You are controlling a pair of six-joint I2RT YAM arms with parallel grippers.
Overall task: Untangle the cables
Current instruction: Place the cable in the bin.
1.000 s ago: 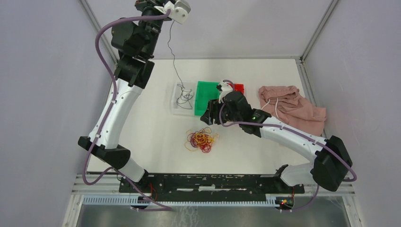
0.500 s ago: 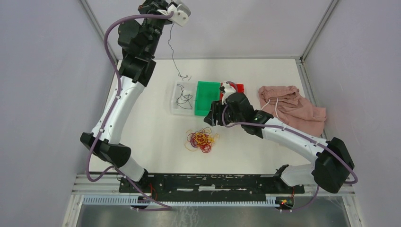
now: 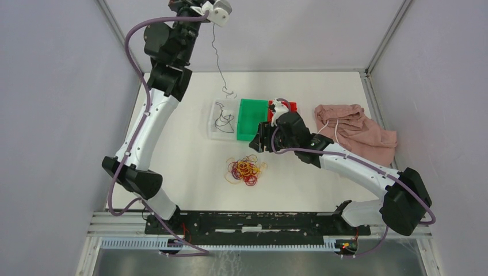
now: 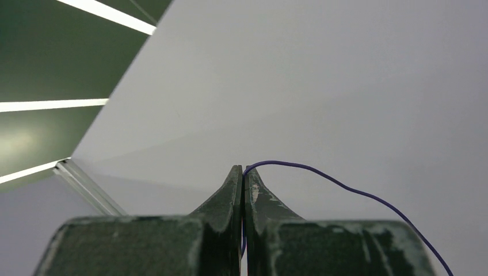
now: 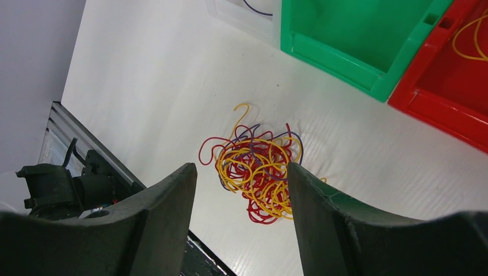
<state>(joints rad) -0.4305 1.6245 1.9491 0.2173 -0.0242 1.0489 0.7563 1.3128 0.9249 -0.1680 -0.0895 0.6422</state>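
A tangled clump of yellow, red and purple cables lies on the white table, also in the right wrist view. My left gripper is raised high at the back, shut on one dark purple cable that hangs down, its curled end above the clear bin. In the left wrist view the gripper pinches that cable. More dark cables lie in the clear bin. My right gripper is open and empty, held above the clump.
A green bin stands beside the clear bin, and a red bin with a yellow cable is behind the right arm. A pink cloth with a white drawstring lies at the right.
My left gripper has kept the purple cable raised; its lower end has risen out of the clear bin and swung right. The right gripper has barely shifted.
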